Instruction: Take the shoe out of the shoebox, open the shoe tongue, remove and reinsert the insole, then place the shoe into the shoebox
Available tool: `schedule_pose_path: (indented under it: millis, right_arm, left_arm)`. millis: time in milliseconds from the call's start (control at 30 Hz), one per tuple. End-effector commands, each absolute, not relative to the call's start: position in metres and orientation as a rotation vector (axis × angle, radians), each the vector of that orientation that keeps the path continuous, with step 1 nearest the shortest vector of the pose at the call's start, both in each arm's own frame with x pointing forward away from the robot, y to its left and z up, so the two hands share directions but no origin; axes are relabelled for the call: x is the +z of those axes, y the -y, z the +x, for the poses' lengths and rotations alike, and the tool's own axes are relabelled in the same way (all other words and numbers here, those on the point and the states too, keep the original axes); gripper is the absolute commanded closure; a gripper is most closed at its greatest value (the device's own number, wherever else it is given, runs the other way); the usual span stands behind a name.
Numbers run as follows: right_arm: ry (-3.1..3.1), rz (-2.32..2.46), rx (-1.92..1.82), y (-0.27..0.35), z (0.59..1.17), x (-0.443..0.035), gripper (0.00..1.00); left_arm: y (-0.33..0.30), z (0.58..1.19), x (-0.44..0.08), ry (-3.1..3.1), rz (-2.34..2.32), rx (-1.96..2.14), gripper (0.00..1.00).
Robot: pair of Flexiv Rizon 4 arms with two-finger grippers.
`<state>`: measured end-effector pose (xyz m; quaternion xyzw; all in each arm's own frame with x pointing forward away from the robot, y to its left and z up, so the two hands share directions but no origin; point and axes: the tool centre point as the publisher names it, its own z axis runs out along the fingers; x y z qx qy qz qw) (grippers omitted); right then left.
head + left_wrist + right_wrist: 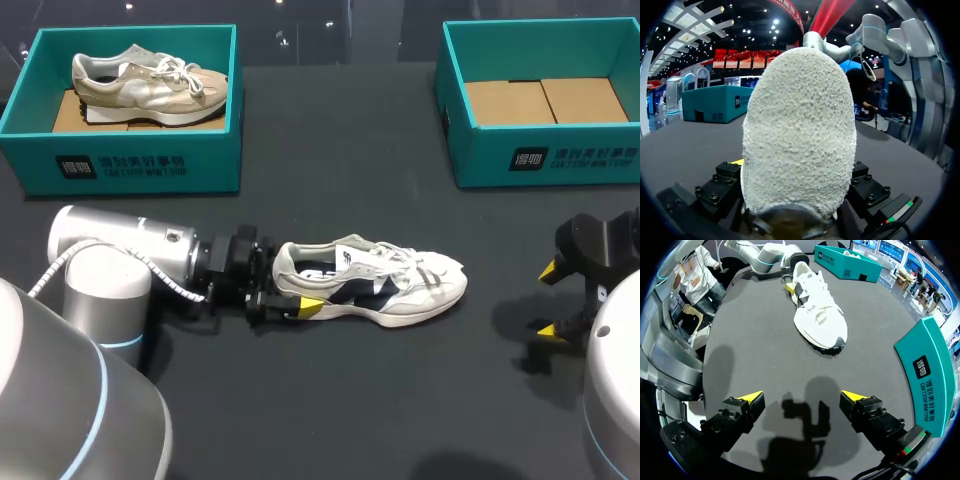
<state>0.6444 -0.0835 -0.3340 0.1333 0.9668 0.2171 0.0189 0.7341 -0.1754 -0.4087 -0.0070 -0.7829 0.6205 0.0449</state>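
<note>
A white and navy shoe [380,285] lies on its sole in the middle of the black table, toe to the right. My left gripper [295,290] is at its heel, one yellow-tipped finger [312,305] along the near side and the other hidden behind the heel. In the left wrist view the white heel [800,135] fills the space between the fingers and touches both, so the gripper is shut on it. My right gripper [547,299] hovers open at the right, well away from the shoe [817,310], with only bare table between its fingertips [752,396].
A teal shoebox [130,160] at the back left holds a beige shoe [150,80]. A second teal shoebox [550,160] at the back right shows only its cardboard floor; its wall [925,370] stands beside my right gripper [802,397].
</note>
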Motion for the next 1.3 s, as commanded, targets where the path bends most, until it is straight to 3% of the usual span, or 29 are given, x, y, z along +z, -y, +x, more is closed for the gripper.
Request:
schedule_pose_path:
  millis: [33,733,967,1300]
  right_arm:
    - [-2.998,0.414,0.671,0.083,0.642,-0.333,0.0]
    - [-2.788,1.494,0.259,-0.021,0.623,-0.266,0.0]
    - [-2.679,1.672,0.188,-0.06,0.625,-0.25,0.0]
    - [-2.679,1.672,0.188,-0.06,0.625,-0.25,0.0]
  left_arm:
    - [0.173,0.733,-0.409,2.393,-0.02,1.896,1.0]
    - [0.173,0.733,-0.409,2.393,-0.02,1.896,1.0]
    - [0.173,0.733,-0.409,2.393,-0.02,1.896,1.0]
    - [0.173,0.733,-0.409,2.393,-0.02,1.896,1.0]
